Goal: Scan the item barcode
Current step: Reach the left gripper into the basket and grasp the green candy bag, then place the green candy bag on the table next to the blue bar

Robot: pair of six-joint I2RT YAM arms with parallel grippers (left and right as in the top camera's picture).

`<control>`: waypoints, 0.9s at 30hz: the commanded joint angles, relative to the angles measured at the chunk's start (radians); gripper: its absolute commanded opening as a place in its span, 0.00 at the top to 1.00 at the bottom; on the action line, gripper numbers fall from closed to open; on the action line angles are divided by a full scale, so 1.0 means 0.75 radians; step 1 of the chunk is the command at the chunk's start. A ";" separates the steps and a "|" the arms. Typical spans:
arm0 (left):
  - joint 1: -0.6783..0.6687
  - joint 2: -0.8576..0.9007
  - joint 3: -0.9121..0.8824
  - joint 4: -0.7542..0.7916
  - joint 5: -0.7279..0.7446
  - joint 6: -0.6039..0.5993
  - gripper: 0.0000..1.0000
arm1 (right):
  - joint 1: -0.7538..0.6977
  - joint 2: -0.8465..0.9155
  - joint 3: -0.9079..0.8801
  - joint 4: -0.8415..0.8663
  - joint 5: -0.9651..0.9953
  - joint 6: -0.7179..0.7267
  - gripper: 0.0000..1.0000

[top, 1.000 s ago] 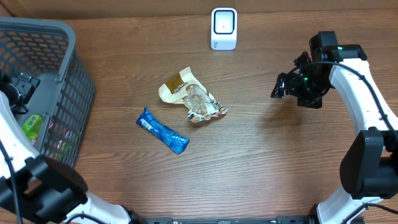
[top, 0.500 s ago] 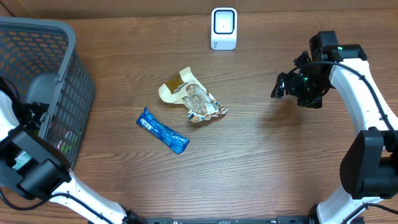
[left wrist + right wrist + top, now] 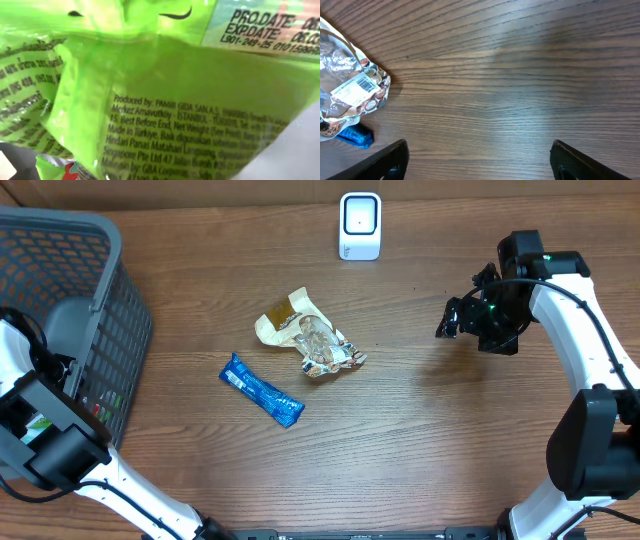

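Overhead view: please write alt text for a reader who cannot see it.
A wooden table holds a blue snack bar and a crumpled beige packet near the centre, with a white scanner at the far edge. The left arm reaches over a grey basket at the left; the right arm hangs over bare wood.

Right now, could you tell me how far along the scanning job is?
Done: a bar and a wrapper lie out on the table; whether scanned, I cannot tell. In hand: the left claw is shut inside the basket, a green packet filling its camera. Left: probably carry it to the scanner; the right claw hangs open, empty.
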 commanded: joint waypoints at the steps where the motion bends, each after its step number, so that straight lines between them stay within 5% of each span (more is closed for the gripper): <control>1: 0.007 -0.027 0.018 -0.001 0.119 0.065 0.96 | -0.004 -0.039 0.031 0.004 0.009 -0.011 0.09; 16: -0.063 -0.987 0.278 -0.046 0.189 0.217 0.96 | -0.004 -0.039 0.031 0.022 0.009 -0.010 0.09; 27: -0.717 -0.973 0.130 -0.096 0.321 0.380 0.96 | -0.004 -0.039 0.031 0.028 0.008 -0.006 0.09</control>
